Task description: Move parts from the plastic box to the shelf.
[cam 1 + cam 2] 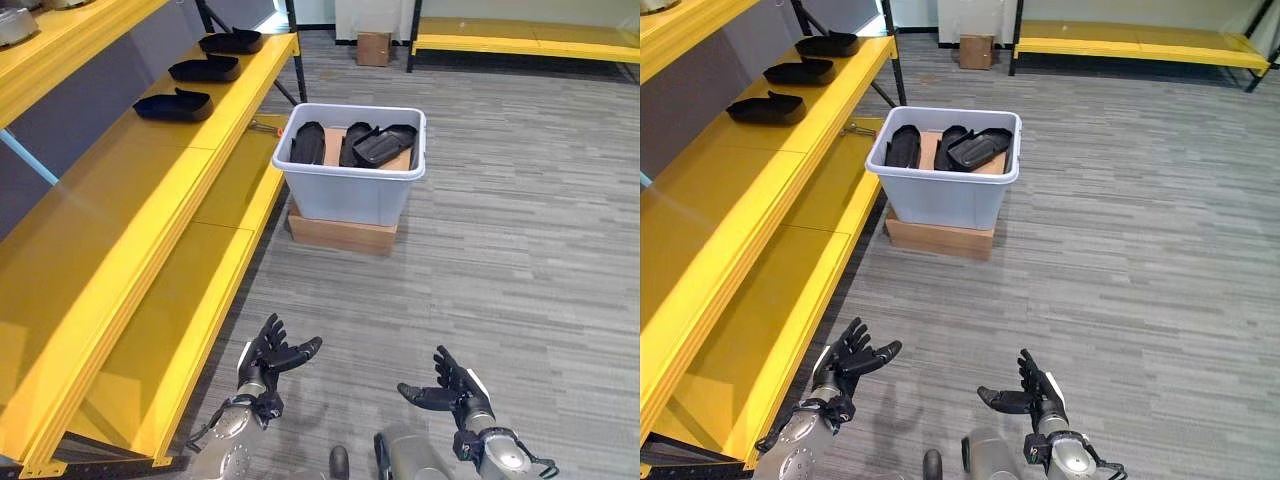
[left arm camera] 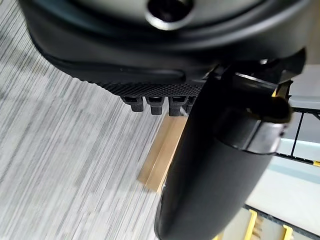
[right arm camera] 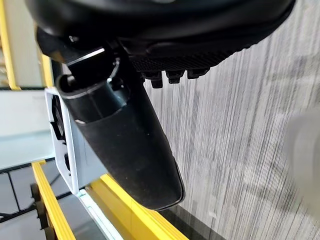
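Hovering low over the grey floor [image 1: 520,230], both hands are empty: left hand [image 1: 268,358] fingers spread wide, thumb out; right hand [image 1: 452,390] also open, fingers relaxed, palm turned inward. Both are sitting well short of the box [image 1: 352,185], which is standing on a flat cardboard slab [image 1: 340,232] just beside the yellow shelf [image 1: 120,230]. Black parts [image 1: 365,143] are lying inside the box, three or so, some overlapping on a brown sheet. Three more parts [image 1: 175,104] are resting in a row on the shelf's middle level, well apart from the hands. No readable writing anywhere. Eye views are showing a small cardboard carton [image 1: 373,47] far back and another yellow shelf [image 1: 530,40] across the room. Left wrist view is showing the thumb [image 2: 220,165] and fingertips [image 2: 155,104] straight, with the slab's edge past them. Right wrist view is catching the box's white wall [image 3: 75,150] and a shelf edge past its thumb [image 3: 130,145].
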Robot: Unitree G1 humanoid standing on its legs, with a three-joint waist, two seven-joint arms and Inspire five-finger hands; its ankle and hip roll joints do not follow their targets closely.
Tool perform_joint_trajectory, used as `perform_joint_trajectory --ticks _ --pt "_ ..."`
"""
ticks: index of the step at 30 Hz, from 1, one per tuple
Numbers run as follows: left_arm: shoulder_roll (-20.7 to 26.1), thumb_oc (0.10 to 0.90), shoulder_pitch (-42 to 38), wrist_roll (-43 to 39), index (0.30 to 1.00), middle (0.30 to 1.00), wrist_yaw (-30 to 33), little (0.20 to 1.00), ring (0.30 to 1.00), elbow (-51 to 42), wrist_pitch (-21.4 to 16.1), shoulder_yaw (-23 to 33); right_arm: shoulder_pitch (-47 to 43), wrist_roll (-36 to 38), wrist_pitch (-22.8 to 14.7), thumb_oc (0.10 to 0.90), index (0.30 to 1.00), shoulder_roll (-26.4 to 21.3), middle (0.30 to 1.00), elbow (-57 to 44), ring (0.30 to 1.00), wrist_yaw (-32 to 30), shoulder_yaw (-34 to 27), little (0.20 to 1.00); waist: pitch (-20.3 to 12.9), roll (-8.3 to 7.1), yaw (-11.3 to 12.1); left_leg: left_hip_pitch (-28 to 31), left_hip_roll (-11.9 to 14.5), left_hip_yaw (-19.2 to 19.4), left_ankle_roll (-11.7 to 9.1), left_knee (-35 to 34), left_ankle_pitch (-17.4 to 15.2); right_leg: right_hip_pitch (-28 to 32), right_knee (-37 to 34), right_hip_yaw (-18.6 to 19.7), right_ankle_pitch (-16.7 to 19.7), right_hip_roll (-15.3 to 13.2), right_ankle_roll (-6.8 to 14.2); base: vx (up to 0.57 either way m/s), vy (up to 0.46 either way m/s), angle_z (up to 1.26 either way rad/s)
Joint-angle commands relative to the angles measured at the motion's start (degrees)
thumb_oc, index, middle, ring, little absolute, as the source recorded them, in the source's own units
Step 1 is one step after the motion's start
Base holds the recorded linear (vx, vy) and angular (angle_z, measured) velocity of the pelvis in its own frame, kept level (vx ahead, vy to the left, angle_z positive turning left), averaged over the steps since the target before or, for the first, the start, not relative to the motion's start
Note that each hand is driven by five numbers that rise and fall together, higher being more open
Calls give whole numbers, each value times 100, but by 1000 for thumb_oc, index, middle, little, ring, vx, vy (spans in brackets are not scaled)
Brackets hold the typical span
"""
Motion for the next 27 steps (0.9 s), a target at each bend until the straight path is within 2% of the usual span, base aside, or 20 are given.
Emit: perform_joint_trajectory --ticks 1,3,4,7,8,10,11,12,13,14,16,17,19,20,21,22,23,24,25,27 --pt "183 900 23 131 1000 1000 -150 1000 1000 -432 -368 225 -67 280 -321 900 1000 -119 1000 -378 1000 -40 -285 1000 -242 -73 -163 575 -170 43 -585 -392 -127 760 -3090 -713 1374 99 188 705 -85 58" --pt "178 900 79 187 1000 1000 -188 1000 1000 -418 -370 336 -62 185 -303 900 1000 -167 1000 -398 1000 -25 -327 1000 -289 -97 -149 1002 -127 8 -714 -235 -361 799 -3766 -1299 1649 -30 262 728 -129 24" --pt "164 900 88 188 1000 1000 -236 1000 1000 -400 -370 281 -44 184 -314 900 1000 -186 1000 -402 1000 3 -346 1000 -321 -126 -204 1077 -118 -73 -729 -63 -450 849 -3709 -1030 1725 15 233 627 -155 0" --pt "47 900 119 229 1000 1000 -349 1000 1000 -337 -336 143 1 206 -342 900 1000 -217 1000 -339 1000 -6 -395 1000 -560 -103 -245 1140 64 -49 -885 437 -524 1175 -3753 -819 1844 97 67 516 -164 23" --pt "24 900 76 226 1000 1000 -338 1000 1000 -332 -323 96 -21 300 -369 900 1000 -223 1000 -330 1000 -27 -407 1000 -595 -59 -275 1101 155 -26 -985 641 -371 1202 -3617 -842 1802 130 4 369 -136 13" --pt "-9 900 18 130 1000 1000 -306 1000 1000 -316 -352 74 -85 395 -408 900 1000 -253 1000 -299 1000 -24 -424 1000 -608 17 -299 736 344 97 -1339 1719 327 1419 -3565 -897 1615 208 -147 298 -117 22" --pt "-6 900 18 130 1000 1000 -306 1000 1000 -316 -352 75 -86 395 -408 900 1000 -250 1000 -298 1000 -23 -423 1000 -624 0 -308 712 325 87 -1337 1717 344 1398 -3566 -900 1621 187 -145 269 -167 27" --pt "-3 900 -52 39 1000 1000 -361 1000 1000 -340 -334 4 -161 480 -434 900 1000 -321 1000 -281 1000 -63 -413 1000 -515 -154 -250 -123 385 323 -1534 3230 976 1806 -3709 -778 1456 139 -334 220 -173 30" --pt "16 900 -76 24 1000 1000 -344 1000 1000 -369 -354 -8 -200 466 -453 900 1000 -363 1000 -282 1000 -73 -410 1000 -419 -208 -163 -370 365 353 -1492 3856 1008 1961 -3726 -729 1396 162 -413 306 -214 41" --pt "15 900 -90 41 1000 1000 -326 1000 1000 -371 -355 8 -248 439 -438 900 1000 -402 1000 -282 1000 -107 -401 1000 -362 -257 -66 -533 312 498 -1385 4118 868 2084 -3734 -692 1345 157 -449 255 -139 3" --pt "-3 900 -80 -29 1000 1000 -292 1000 1000 -376 -321 4 -269 416 -431 900 1000 -435 1000 -315 1000 -172 -425 1000 -316 -383 5 -955 577 854 -1158 3916 655 2323 -3790 -599 1269 63 -478 249 -87 -40" --pt "-6 900 -78 -65 1000 1000 -303 1000 1000 -351 -296 -11 -265 409 -444 900 1000 -432 1000 -315 1000 -190 -434 1000 -294 -422 61 -1144 750 935 -1062 3522 465 2422 -3817 -567 1193 25 -467 231 -3 -9" --pt "21 900 -49 -2 1000 1000 -303 1000 1000 -310 -282 -51 -249 387 -477 900 1000 -436 1000 -334 1000 -219 -453 1000 -283 -528 132 -1244 789 779 -955 2785 248 2556 -3796 -463 1071 -57 -422 228 54 10" --pt "32 900 -35 15 1000 1000 -291 1000 1000 -305 -283 -58 -224 348 -494 900 1000 -458 1000 -355 1000 -239 -464 1000 -287 -540 143 -1272 871 644 -992 2247 309 2589 -3786 -423 1005 -82 -401 250 115 -7" --pt "33 900 5 35 1000 1000 -279 1000 1000 -306 -269 -59 -191 293 -501 900 1000 -467 1000 -367 1000 -260 -473 1000 -305 -519 153 -1230 968 428 -1041 1338 411 2643 -3765 -356 882 -76 -365 253 142 -10" --pt "32 900 23 53 1000 1000 -284 1000 1000 -304 -274 -63 -177 271 -492 900 1000 -472 1000 -369 1000 -260 -479 1000 -324 -467 156 -1177 1043 315 -1100 930 524 2674 -3751 -310 834 -54 -363 269 166 -21" --pt "34 900 38 72 1000 1000 -272 1000 1000 -285 -277 -65 -153 237 -497 900 1000 -477 1000 -363 1000 -267 -469 1000 -347 -390 177 -1185 1182 130 -1197 429 862 2739 -3748 -249 754 -15 -359 158 100 -24" --pt "32 900 41 73 1000 1000 -272 1000 1000 -285 -278 -66 -149 236 -497 900 1000 -479 1000 -364 1000 -267 -468 1000 -337 -394 177 -1130 1182 134 -1203 353 900 2758 -3746 -250 747 -17 -363 296 184 -39" --pt "15 900 74 139 1000 1000 -254 1000 1000 -269 -297 -47 -134 167 -483 900 1000 -503 1000 -355 1000 -287 -453 1000 -359 -302 246 -1260 1342 -263 -1350 -383 1221 2909 -3669 -80 596 -17 -326 304 190 -30" --pt "17 900 68 171 1000 1000 -274 1000 1000 -244 -301 -28 -133 130 -464 900 1000 -505 1000 -355 1000 -257 -472 1000 -402 -210 222 -1253 1342 -166 -1502 -596 1338 3086 -3682 48 501 -16 -285 348 270 -40"
